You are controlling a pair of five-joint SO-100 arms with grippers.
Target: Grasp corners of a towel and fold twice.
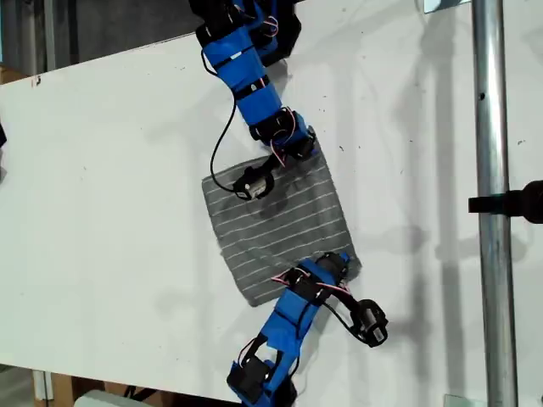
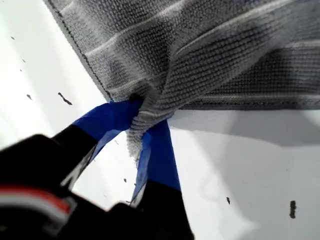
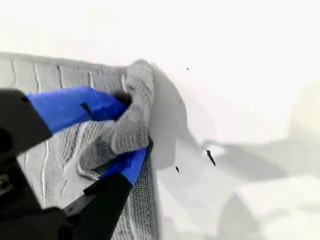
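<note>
The grey towel [image 1: 276,220] with thin white stripes lies spread on the white table [image 1: 102,212]. My first gripper [image 1: 339,264] reaches in from the exterior view's bottom and is shut on the towel's lower right corner there. In the first wrist view its blue fingers [image 2: 155,160] pinch that bunched corner [image 2: 136,132], and the towel [image 2: 210,45] rises off the table behind it. My second gripper [image 1: 307,151] comes from the exterior view's top and is shut on the upper right corner. The second wrist view shows the corner [image 3: 131,117] folded between the blue fingers [image 3: 75,107].
A vertical metal pole [image 1: 492,170] with a black clamp [image 1: 509,203] stands at the exterior view's right. Bare white table surrounds the towel on all sides. Small dark specks [image 2: 62,98] mark the tabletop.
</note>
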